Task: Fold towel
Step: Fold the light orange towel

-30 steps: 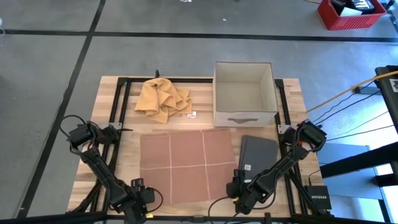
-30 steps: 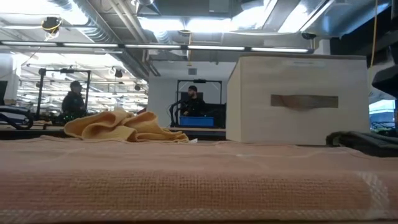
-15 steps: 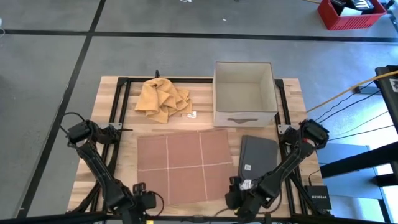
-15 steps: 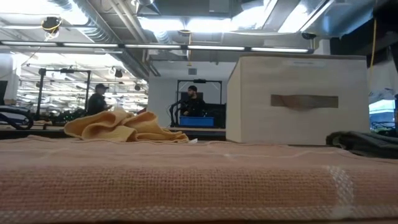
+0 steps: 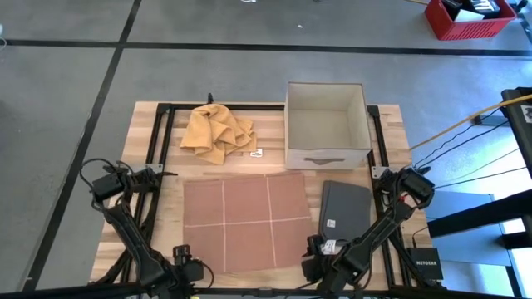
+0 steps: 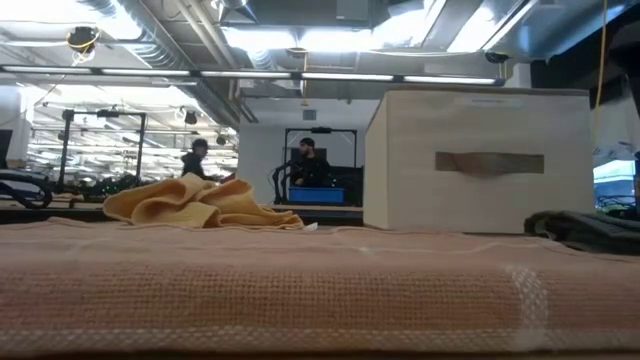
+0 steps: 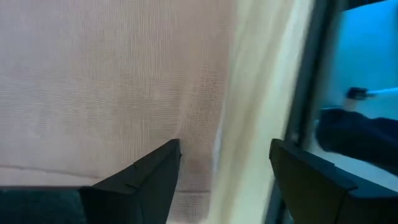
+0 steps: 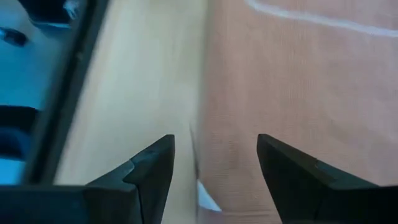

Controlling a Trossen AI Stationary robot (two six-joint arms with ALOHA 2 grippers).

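Towel point(image 5: 245, 221), a flat rust-pink square of woven cloth crossed by thin pale stripes that cut it into panels, lies spread on the wooden table point(image 5: 391, 124) toward the near edge, between the two arms. Its weave shows as a fine grid in the wrist views, and in the low view its near hem forms a soft thick roll across the foreground. The left end effector point(image 7: 221, 165) sits at the towel's near left corner by the table's near edge, its two dark wedge-shaped fingers spread apart over the cloth's hem and the pale wood beside it, gripping nothing. The right end effector point(image 8: 214, 162) sits at the towel's near right corner, its fingers likewise spread wide over the hem, also holding nothing. A crumpled mustard-yellow cloth point(image 5: 216, 131) is heaped toward the far left corner. An open, boxy beige fabric bin point(image 5: 327, 124) with a slot handle stands toward the far right corner. A dark grey folded cloth point(image 5: 345, 208) lies flat just beside the towel's right edge.
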